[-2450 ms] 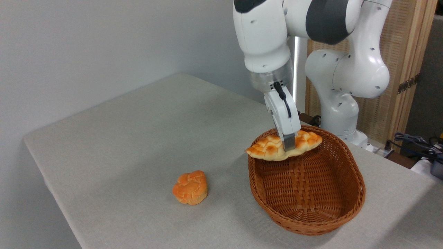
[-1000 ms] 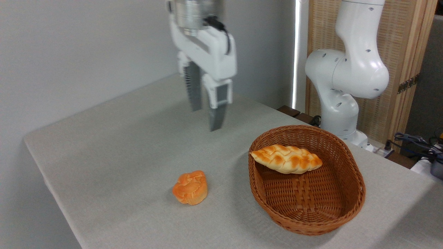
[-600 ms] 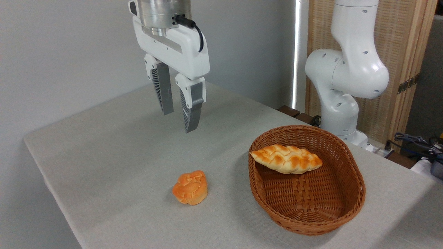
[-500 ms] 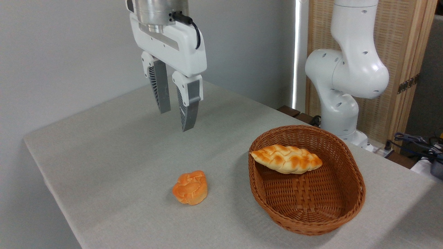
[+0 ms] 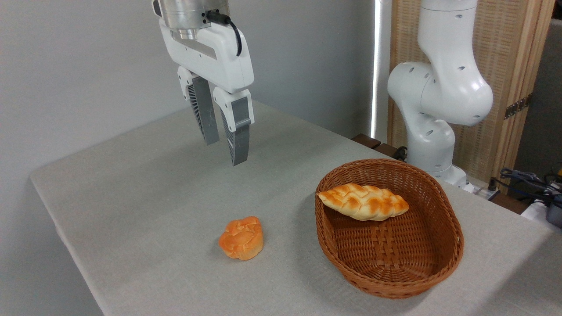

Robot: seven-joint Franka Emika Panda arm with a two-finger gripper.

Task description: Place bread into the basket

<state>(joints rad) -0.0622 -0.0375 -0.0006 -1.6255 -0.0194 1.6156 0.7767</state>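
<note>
Since releasing, the gripper [image 5: 226, 151] has swung up-left, fingers fully spread, empty; bread [image 5: 363, 202] sits in the basket [image 5: 434, 267] lower-right. Just retreat clear.

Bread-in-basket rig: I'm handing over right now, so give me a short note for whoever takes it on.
Gripper: open and empty, fingers pointing down, hanging high above the table, well left of the basket.
Bread: lying inside the basket, at its far end, leaning on the wall.
Orange bun: on the table, left of the basket, not part of the job.
Done: bread is in the basket.
Left: nothing visible.
</note>
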